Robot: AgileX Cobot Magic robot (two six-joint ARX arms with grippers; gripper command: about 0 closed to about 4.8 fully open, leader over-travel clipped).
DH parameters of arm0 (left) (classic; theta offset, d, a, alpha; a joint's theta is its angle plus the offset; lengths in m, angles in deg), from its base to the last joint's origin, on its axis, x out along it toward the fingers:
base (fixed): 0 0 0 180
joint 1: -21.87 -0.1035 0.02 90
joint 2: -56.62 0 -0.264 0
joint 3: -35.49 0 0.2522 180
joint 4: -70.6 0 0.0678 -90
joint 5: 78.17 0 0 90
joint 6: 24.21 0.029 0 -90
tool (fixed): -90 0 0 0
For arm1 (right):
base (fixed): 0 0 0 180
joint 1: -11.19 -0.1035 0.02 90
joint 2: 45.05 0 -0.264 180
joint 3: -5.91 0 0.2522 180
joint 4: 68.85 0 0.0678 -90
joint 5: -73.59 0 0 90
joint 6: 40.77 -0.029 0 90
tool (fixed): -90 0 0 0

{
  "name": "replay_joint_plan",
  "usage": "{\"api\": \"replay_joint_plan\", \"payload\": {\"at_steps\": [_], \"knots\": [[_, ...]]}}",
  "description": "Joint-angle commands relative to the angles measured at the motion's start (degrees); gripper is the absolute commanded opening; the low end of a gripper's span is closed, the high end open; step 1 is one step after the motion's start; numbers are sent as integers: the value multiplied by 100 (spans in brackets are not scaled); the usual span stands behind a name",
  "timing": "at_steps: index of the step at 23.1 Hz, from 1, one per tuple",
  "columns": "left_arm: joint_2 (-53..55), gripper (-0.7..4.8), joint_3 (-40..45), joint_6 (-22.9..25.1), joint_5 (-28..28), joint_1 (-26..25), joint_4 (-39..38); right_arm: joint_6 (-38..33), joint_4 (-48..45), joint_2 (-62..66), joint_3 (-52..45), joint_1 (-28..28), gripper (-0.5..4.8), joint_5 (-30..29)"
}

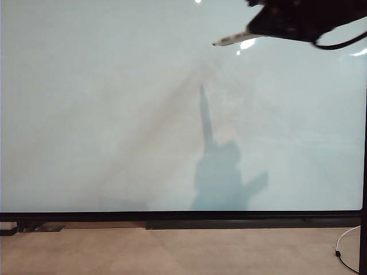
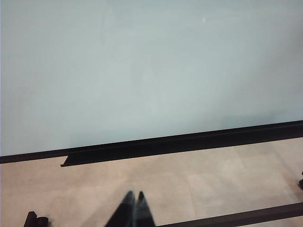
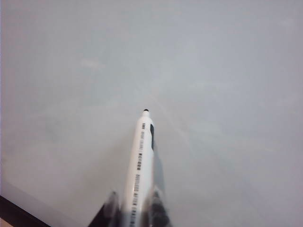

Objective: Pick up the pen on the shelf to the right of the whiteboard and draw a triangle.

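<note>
The whiteboard (image 1: 114,114) is a large glossy pale board that fills most of the exterior view. It also shows in the left wrist view (image 2: 142,71) and the right wrist view (image 3: 213,71). My right gripper (image 1: 258,28) hangs at the board's upper right, shut on the pen (image 1: 232,39). The slim white pen (image 3: 141,161) sticks out between the fingers of the right gripper (image 3: 135,208), its dark tip pointing at the board and left in the exterior view. Whether the tip touches the board I cannot tell. My left gripper (image 2: 134,195) is shut and empty, low in front of the board. No triangle or shelf is in view.
A black frame (image 1: 172,216) runs along the board's lower edge, with a dark ledge (image 2: 142,151) under it. Beige floor (image 1: 172,252) lies below. A thin cable (image 1: 347,252) curls at the lower right. The arm and pen cast a shadow (image 1: 221,177) on the board.
</note>
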Motion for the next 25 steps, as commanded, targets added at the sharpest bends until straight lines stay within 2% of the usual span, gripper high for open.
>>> {"api": "replay_joint_plan", "payload": {"at_steps": [1, 7, 25], "knots": [[0, -5, -20, 4, -13, 0, 50, 42, -636, 501, 299, -181, -5, -264], [0, -5, -20, 4, -15, 0, 50, 431, -695, 848, 671, -343, -5, -396], [0, -5, -20, 4, -13, 0, 50, 782, -339, 1036, 1244, -262, -5, -136]]}}
